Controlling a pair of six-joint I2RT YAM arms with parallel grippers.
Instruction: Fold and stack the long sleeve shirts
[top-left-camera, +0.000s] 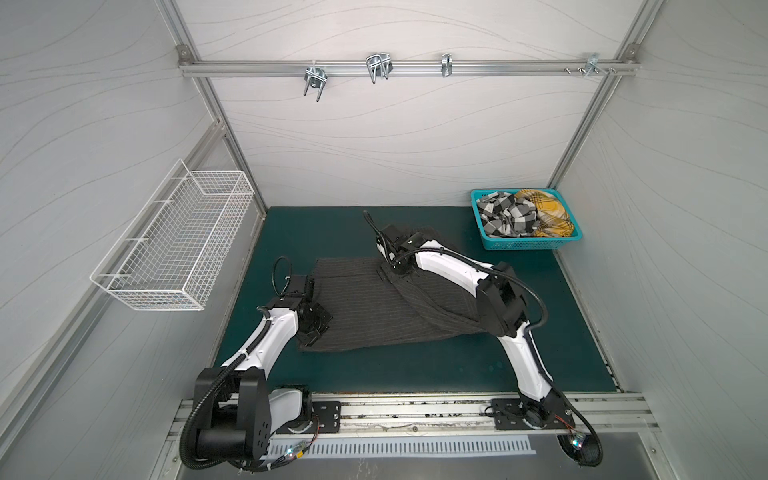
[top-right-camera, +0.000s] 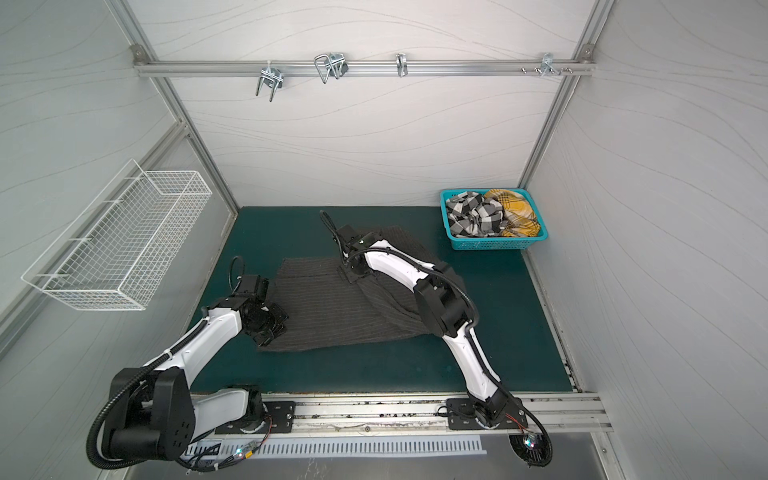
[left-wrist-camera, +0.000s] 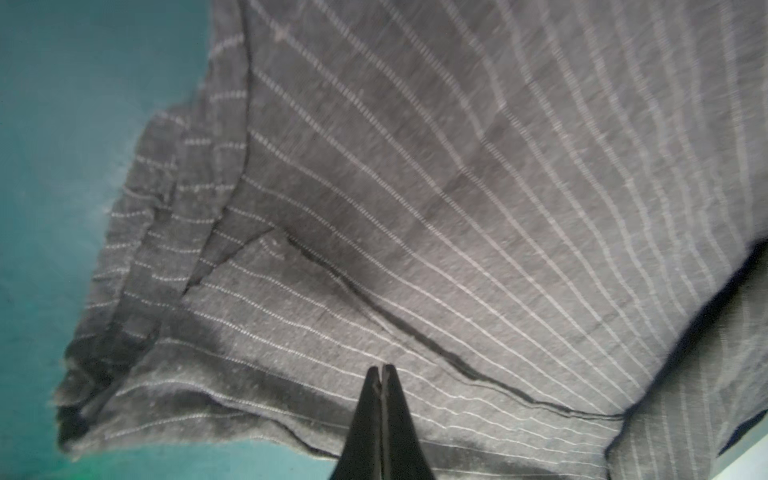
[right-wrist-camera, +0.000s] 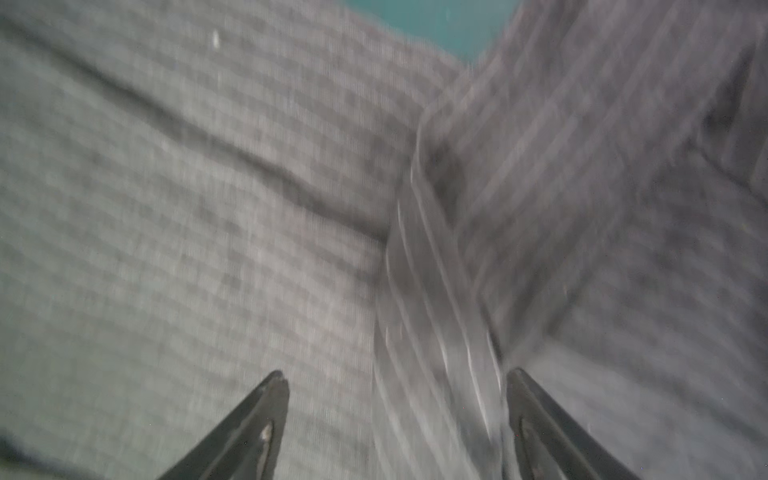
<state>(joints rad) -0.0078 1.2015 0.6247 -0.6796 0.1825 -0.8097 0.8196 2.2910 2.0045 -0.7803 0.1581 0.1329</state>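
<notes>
Left gripper closed, right gripper agape over grey shirt — other shirts fill teal basket.

teal basket: mat far-right corner | wire basket: left wall | hooks: rear rail

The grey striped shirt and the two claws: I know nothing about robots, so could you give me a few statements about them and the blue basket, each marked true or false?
1. The grey pinstriped shirt lies on the green mat. True.
2. The teal basket holds only one shirt. False: both a checked shirt and a yellow plaid shirt lie in it.
3. The left gripper stands wide open. False: it is shut, its tips pressed together just over the grey cloth.
4. The right gripper is open above the grey pinstriped shirt. True.
</notes>
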